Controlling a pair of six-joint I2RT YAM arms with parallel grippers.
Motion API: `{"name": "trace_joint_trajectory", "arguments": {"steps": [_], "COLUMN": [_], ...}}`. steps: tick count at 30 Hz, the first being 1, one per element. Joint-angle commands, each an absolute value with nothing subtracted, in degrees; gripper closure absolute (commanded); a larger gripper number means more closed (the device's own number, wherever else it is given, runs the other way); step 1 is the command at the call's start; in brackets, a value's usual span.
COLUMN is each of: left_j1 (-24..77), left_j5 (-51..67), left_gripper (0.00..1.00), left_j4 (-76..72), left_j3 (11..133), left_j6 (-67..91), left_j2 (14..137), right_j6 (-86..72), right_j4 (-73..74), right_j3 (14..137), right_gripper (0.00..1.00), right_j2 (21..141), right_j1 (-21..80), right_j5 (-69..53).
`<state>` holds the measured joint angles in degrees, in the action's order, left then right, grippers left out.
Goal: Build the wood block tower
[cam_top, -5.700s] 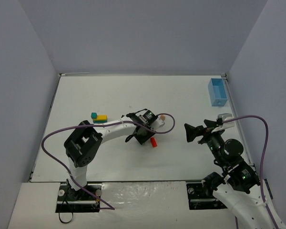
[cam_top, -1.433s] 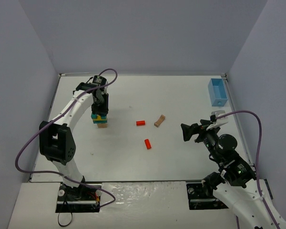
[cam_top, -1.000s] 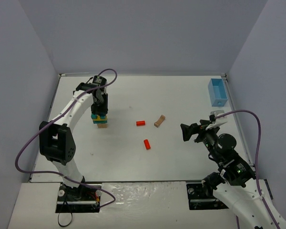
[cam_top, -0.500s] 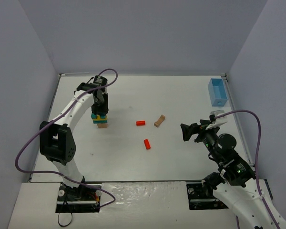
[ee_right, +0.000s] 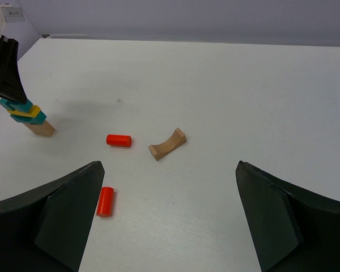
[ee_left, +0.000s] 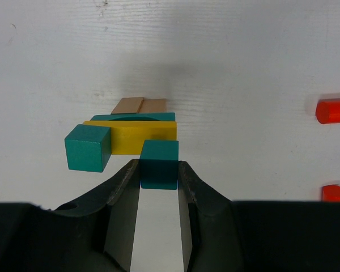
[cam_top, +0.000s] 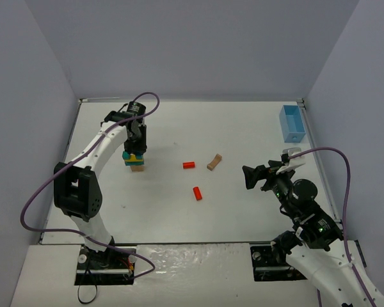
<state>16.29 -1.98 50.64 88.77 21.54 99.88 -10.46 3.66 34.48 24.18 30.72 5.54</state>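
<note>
Reaching from its base at the near left, the left arm point(cam_top: 96, 150) rises, bends at the elbow and stretches across to the far-left part of the table point(cam_top: 243, 128). Its wrist points straight down over the wood block tower point(cam_top: 134, 160).

The left gripper point(ee_left: 158, 173) is narrowed onto a teal cube point(ee_left: 159, 163), one finger pressed to each side. The tower stands upright, its axis vertical. In the left wrist view, a tan base point(ee_left: 139, 105) lies lowest and a teal arch piece point(ee_left: 133, 117) sits above it. The yellow bar point(ee_left: 133, 137) on top has its long axis running left to right, and a second teal cube point(ee_left: 89, 147) sits at its left end. Whether the held cube rests on the bar cannot be told.

Right of the tower lie two red cylinders point(cam_top: 189, 165) point(cam_top: 196, 192) and a tan arch block point(cam_top: 214, 162), well apart from it.

The right arm point(cam_top: 307, 220) leans in from the near right. The right gripper point(cam_top: 251, 177) is spread wide, holding nothing.

Over the last second and a half nothing has visibly shifted. Earlier still, the left gripper was at mid-table.
</note>
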Motion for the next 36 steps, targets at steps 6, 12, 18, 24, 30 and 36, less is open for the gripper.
{"name": "trace_joint_trajectory", "arguments": {"steps": [6, 12, 18, 24, 30, 36], "left_j1": [16.6, 16.6, 16.6, 16.6, 16.6, 16.6], "left_j5": [-3.7, -3.3, -3.5, -3.5, -3.5, -3.5], "left_gripper": [1.00, 1.00, 1.00, 1.00, 1.00, 1.00], "left_j4": [48.6, 48.4, 48.3, 48.3, 48.3, 48.3], "left_j3": [90.5, 90.2, 89.9, 89.7, 89.3, 89.0], "left_j6": [22.6, 22.5, 22.5, 22.5, 22.5, 22.5], "left_j2": [98.8, 99.1, 98.8, 99.0, 99.4, 99.3], "right_j6": [-10.5, -10.5, -10.5, -10.5, -10.6, -10.5], "right_j4": [-1.1, -1.1, -1.1, -1.1, -1.1, -1.1], "right_j3": [34.6, 34.6, 34.6, 34.7, 34.6, 34.6], "right_gripper": [0.00, 0.00, 0.00, 0.00, 0.00, 0.00], "right_j2": [25.3, 25.4, 25.4, 25.4, 25.3, 25.3], "right_j1": [30.8, 30.8, 30.8, 30.8, 30.8, 30.8], "right_j5": [5.4, 5.3, 5.3, 5.2, 5.3, 5.3]}}
